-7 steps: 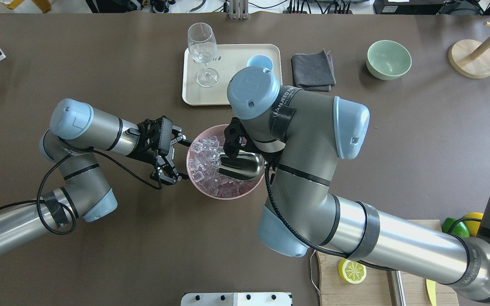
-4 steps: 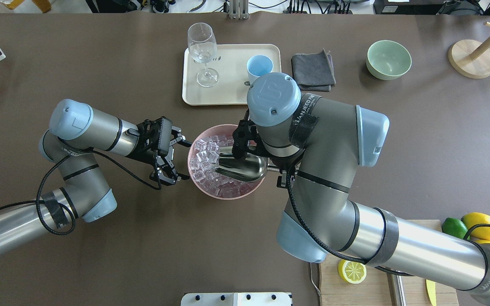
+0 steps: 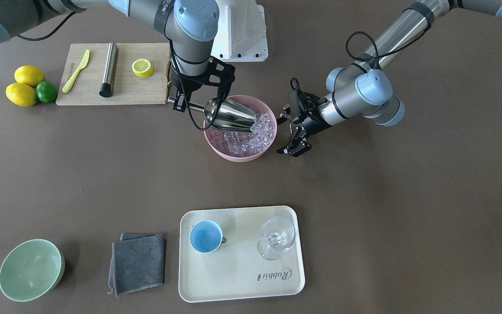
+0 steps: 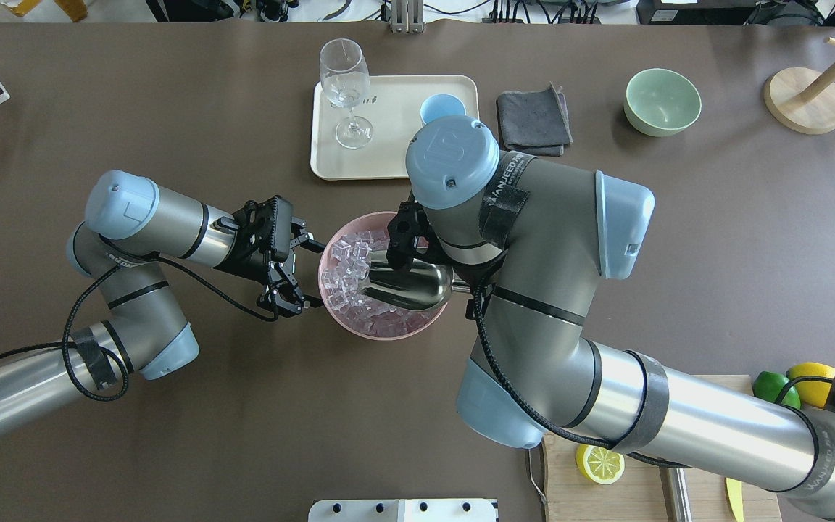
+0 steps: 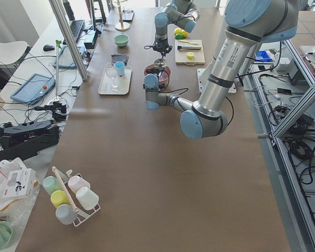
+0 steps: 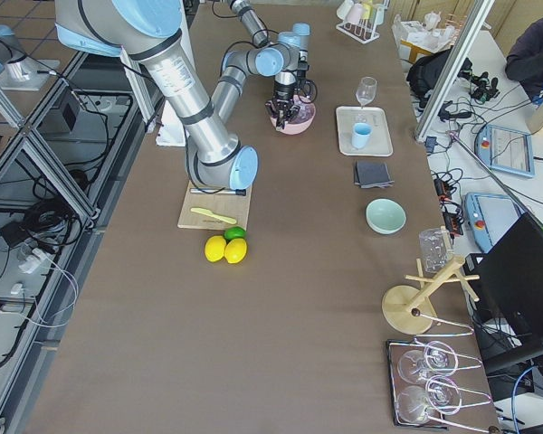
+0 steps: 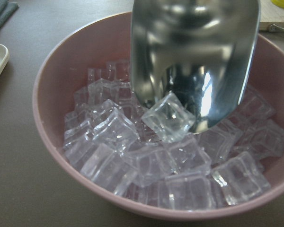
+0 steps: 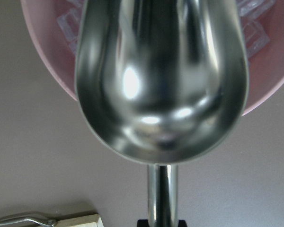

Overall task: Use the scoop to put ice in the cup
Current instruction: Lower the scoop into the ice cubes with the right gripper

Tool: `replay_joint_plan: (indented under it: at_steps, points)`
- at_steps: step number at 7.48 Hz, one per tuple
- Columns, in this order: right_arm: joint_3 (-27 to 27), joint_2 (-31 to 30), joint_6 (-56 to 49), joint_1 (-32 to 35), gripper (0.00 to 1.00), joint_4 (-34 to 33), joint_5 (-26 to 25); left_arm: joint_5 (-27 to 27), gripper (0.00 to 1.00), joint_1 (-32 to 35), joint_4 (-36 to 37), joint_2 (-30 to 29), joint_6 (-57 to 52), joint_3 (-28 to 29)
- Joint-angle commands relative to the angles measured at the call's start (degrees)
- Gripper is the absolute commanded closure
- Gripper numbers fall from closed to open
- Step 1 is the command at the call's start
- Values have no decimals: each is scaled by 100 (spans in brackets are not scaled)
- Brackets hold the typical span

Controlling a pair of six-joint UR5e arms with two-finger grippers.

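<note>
The ice (image 4: 345, 272) fills a pink bowl (image 4: 381, 333) at the table's middle. My right gripper (image 3: 184, 104) is shut on the thin handle of the steel scoop (image 3: 229, 115). The scoop's trough lies tilted over the bowl with its mouth in the ice; one cube (image 7: 170, 118) sits at its lip. The right wrist view shows the trough's hollow inside over the bowl. My left gripper (image 4: 310, 277) is open and empty beside the bowl's left rim, not touching it. The light-blue cup (image 3: 206, 236) stands empty on a cream tray (image 3: 242, 279).
A wine glass (image 3: 276, 237) shares the tray. A grey cloth (image 3: 138, 263) and a pale-green bowl (image 3: 31, 269) lie beside the tray. A cutting board (image 3: 116, 89) with a steel rod, yellow knife and lemon half lies behind the right arm, whole lemons and a lime (image 3: 47, 91) next to it.
My right arm swung right, then back left, pushing the scoop's mouth a little farther left into the ice. The left gripper stayed beside the bowl.
</note>
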State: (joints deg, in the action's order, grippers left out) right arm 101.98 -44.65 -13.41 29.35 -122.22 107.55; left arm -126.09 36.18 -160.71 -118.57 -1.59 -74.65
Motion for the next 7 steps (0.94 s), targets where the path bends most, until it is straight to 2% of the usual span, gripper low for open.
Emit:
replay_joint_plan:
  at_steps: [1, 3, 7]
  points:
    - [-82, 333, -12, 0, 100, -826, -32, -3, 2, -32, -5, -9, 141, 3]
    - [-126, 492, -91, 0, 100, -1285, -32, -3, 2, -32, -5, 0, 141, 3]
    - [-1204, 1350, -285, 9, 100, -1996, -49, 6, 2, -41, -13, 0, 150, 3]
